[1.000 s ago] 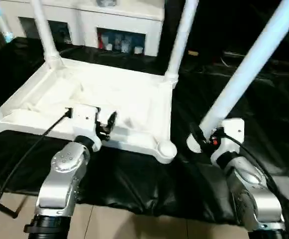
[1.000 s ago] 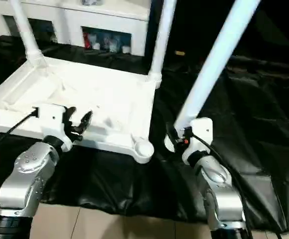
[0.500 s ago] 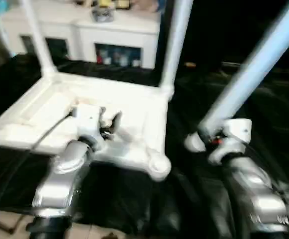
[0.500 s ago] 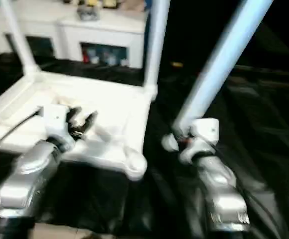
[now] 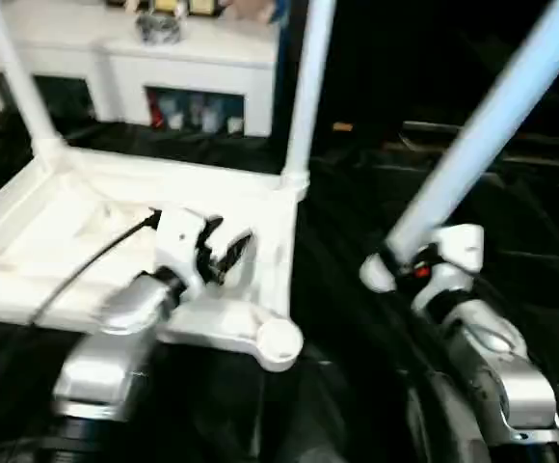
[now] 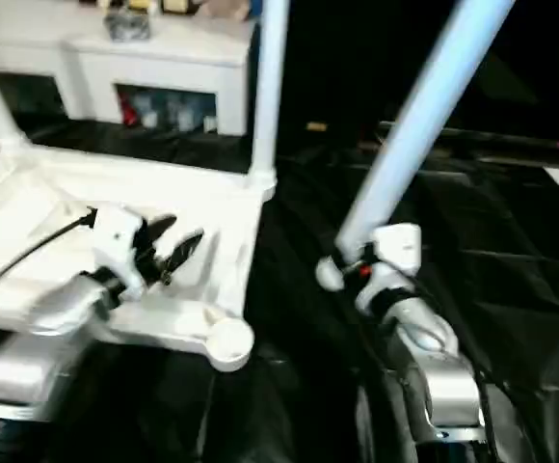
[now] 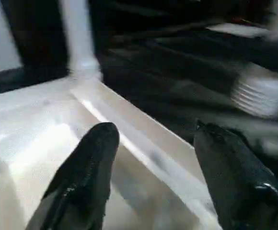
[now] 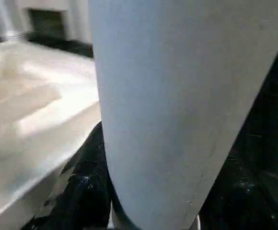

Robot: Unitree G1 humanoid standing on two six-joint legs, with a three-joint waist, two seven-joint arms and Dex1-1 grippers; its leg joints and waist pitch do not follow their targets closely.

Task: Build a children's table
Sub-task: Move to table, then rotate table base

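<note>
A black sheet (image 5: 357, 386) covers the work surface, crumpled and glossy, and on it the white table top (image 5: 58, 222) lies underside up, so that its corner sockets face upward to take the legs.

Nearest the robot, the empty corner socket (image 5: 278, 340) sits at the top's near right corner, probably the place meant for the last leg. Just beside it to the right, the right gripper (image 5: 402, 262) is closed around the lower end of a loose leg (image 5: 482, 135), which slants up and away to the right; the butt end pokes out below the grip, well placed for lowering into that socket. The leg is still tilted and apart from the top.

The left gripper (image 5: 224, 249) hovers over the ribbed underside near the right rim, its black fingers (image 7: 88, 163) spread fairly wide and holding nothing, likely ready to steady the top.

Further back, two fitted legs (image 5: 304, 92) stand upright in the far corners. Behind them stands a white cabinet (image 5: 145, 68) with small items on it.
</note>
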